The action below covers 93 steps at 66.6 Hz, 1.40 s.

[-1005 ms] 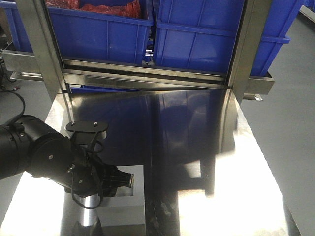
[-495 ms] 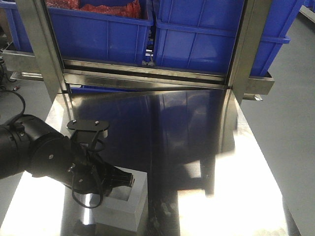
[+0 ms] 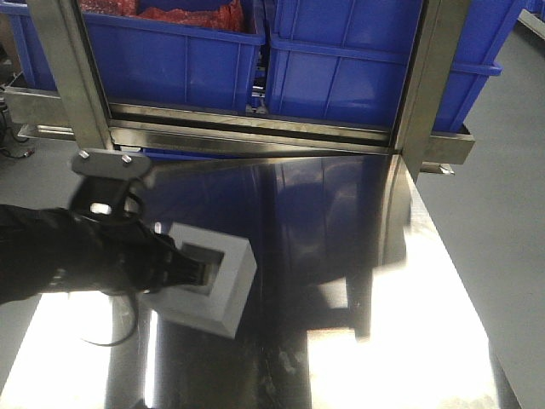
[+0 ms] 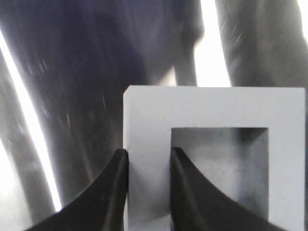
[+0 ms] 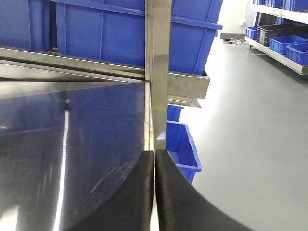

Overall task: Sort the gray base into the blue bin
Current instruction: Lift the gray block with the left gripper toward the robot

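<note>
The gray base [image 3: 223, 281] is a gray block with a square recess in one face, held tilted above the steel table [image 3: 341, 281] at the left. My left gripper [image 3: 189, 271] is shut on its wall; in the left wrist view one finger [image 4: 113, 190] presses the outside and the other sits inside the recess of the gray base [image 4: 216, 110]. Large blue bins [image 3: 358, 60] stand on the rack behind the table. My right gripper [image 5: 154, 159] is shut and empty over the table's right edge.
Two steel uprights [image 3: 64, 77] and a crossbar [image 3: 255, 132] front the bins. The left bin [image 3: 170, 51] holds red material. A small blue bin [image 5: 182, 149] sits on the floor beside the table's right edge.
My left gripper has lifted the gray base off the table. The block is now tilted. The arm is motion-blurred.
</note>
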Available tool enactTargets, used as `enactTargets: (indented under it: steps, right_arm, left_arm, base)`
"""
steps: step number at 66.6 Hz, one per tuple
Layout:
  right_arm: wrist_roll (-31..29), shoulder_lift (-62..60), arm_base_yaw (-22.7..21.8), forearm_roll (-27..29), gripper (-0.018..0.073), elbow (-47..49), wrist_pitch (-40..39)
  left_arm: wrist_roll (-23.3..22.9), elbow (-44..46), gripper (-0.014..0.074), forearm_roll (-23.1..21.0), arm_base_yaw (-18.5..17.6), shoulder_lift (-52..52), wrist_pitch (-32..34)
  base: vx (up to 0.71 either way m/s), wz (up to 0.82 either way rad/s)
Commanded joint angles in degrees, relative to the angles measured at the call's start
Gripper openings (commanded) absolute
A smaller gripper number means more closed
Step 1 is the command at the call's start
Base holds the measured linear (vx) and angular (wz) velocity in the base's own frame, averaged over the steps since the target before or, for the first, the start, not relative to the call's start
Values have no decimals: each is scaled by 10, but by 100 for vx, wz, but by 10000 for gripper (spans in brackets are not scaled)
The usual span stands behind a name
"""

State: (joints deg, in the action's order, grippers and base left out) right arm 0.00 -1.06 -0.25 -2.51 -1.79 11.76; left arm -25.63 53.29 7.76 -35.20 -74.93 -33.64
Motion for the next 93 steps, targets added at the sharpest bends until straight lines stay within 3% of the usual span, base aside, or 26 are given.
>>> enactTargets:
  steps: [1,13,27,45,62,75,93]
  right_arm:
    - [-7,-5,-1,-5,-5,-3,-45]
    - [-7,-5,-1,-5,-5,-3,-45]
    - [-7,-5,-1,-5,-5,-3,-45]
    - [-7,-5,-1,-5,-5,-3,-45]
    - [-7,-5,-1,-5,-5,-3,-45]
    - [-7,-5,-1,-5,-5,-3,-46]
    - [-7,-4,-1,-5,-5,-3,-46]
  left_arm:
    - [-2,-3,-8,22,-4,64,86]
    - [-2,-83,-8,31,-4,156,197]
    - [-2,-181,-8,31,-4,278,268]
    - [-1,-268,-8,32,-4,458,261]
    - [39,-301,-8,31,-4,590,213]
    - [41,-309,-8,31,-4,612,175]
    - [41,-309,-8,30,-4,612,176]
  base:
    - [0,0]
    - [0,0]
    - [0,0]
    - [0,0]
    - [0,0]
    - [0,0]
    - [0,0]
